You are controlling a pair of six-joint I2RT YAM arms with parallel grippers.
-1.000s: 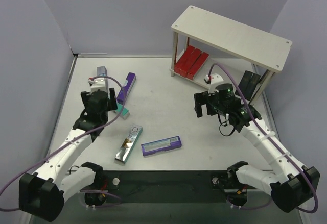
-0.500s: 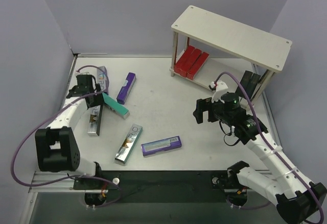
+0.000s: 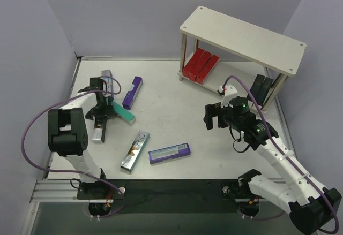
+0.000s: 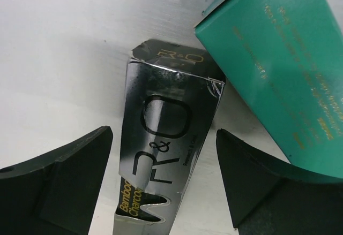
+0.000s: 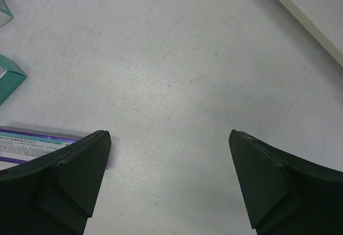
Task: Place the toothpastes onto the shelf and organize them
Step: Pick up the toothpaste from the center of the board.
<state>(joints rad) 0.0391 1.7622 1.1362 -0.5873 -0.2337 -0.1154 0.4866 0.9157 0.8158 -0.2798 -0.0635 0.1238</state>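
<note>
At the left of the tabletop (image 3: pixel 177 101): poised with the left tool (image 4: pixel 163 138) directly above the silver-and-black carton (image 4: pixel 161 160), fingers (image 4: pixel 64 181) spread wide to either side of its narrow width, gripping nothing. Laid with long axis near-to-far, square to the closing line; judged graspable by a straight descent. Crowded on the right by a teal carton (image 4: pixel 278 69), touching or overlapping; cannot tell which. Farther right, nearer the shelf (image 3: pixel 244 37): right tool (image 5: pixel 169 138) fully spread, empty, well apart from this carton.
</note>
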